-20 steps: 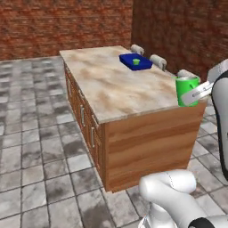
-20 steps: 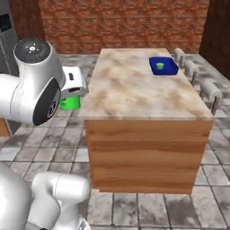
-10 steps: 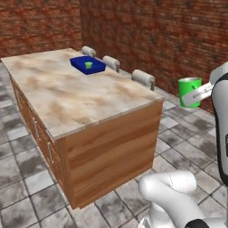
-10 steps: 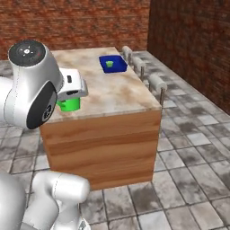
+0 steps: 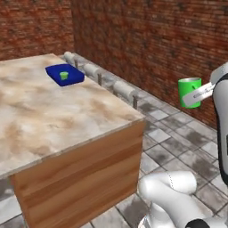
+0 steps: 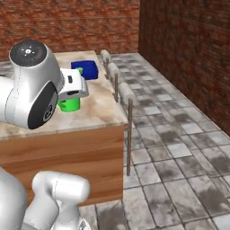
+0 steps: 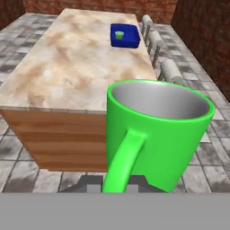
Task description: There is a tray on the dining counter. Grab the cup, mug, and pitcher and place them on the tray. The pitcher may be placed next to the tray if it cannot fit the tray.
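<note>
The mug (image 7: 157, 130) rides upright in the gripper (image 5: 196, 95), jaws narrowed on it, with its loop handle turned back toward the hand, which looks like a grip taken at the handle side so the open mouth stays level and nothing tips on the way. It hangs in the air off the near end of the dining counter (image 5: 53, 116), not over the stone top yet from the left base view; from the right base view the mug (image 6: 69, 104) peeks out just under the white hand. Far down the counter, near the edge lined with stools (image 5: 127, 89), sits the blue tray (image 5: 65, 75), and the little green cup (image 5: 64, 75) is already standing inside it, upright, roughly at the middle. So one item looks delivered and the mug is in transit. The tray is well apart from the mug, so I would judge the base needs to come closer along the counter before the arm can reach over and set it down. Room on the tray beside the cup looks fair, though the mug's handle wants watching so it does not knock the cup. The pitcher I cannot place from here.
</note>
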